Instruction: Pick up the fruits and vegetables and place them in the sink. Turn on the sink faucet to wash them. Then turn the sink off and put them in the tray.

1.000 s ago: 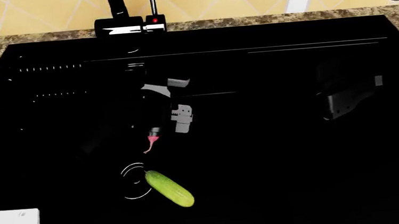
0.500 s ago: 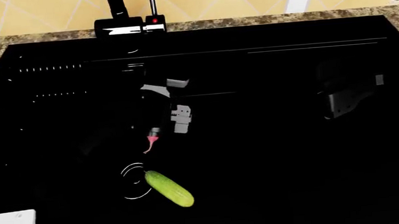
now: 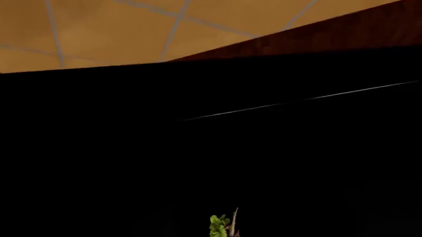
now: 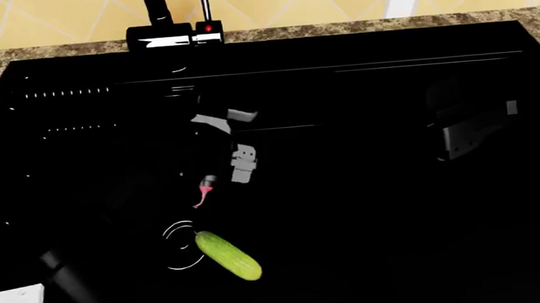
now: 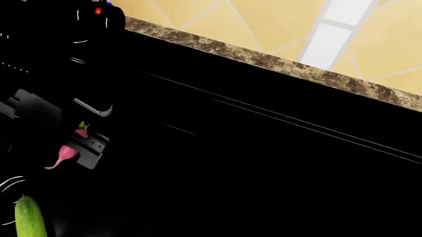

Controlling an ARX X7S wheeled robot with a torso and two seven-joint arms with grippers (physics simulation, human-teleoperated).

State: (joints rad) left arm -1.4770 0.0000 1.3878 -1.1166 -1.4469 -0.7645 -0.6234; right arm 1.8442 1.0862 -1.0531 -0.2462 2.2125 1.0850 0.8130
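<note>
The left gripper [image 4: 216, 176] is open beside the radish [image 4: 203, 193], above the sink [image 4: 359, 50]; the cucumber [image 4: 228, 255] lies just below. The right gripper's [image 4: 471, 135] closure is unclear.

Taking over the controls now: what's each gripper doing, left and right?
Left gripper: open, holding nothing, above the sink.
Right gripper: too dark against the basin to tell open or shut; nothing visibly held.

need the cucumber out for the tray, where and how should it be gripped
Grip the cucumber across its middle, coming straight down from above. It lies flat on the sink floor, slanted, with open floor on both long sides, so the jaws should close across its narrow width, probably turned square to its slant.
</note>
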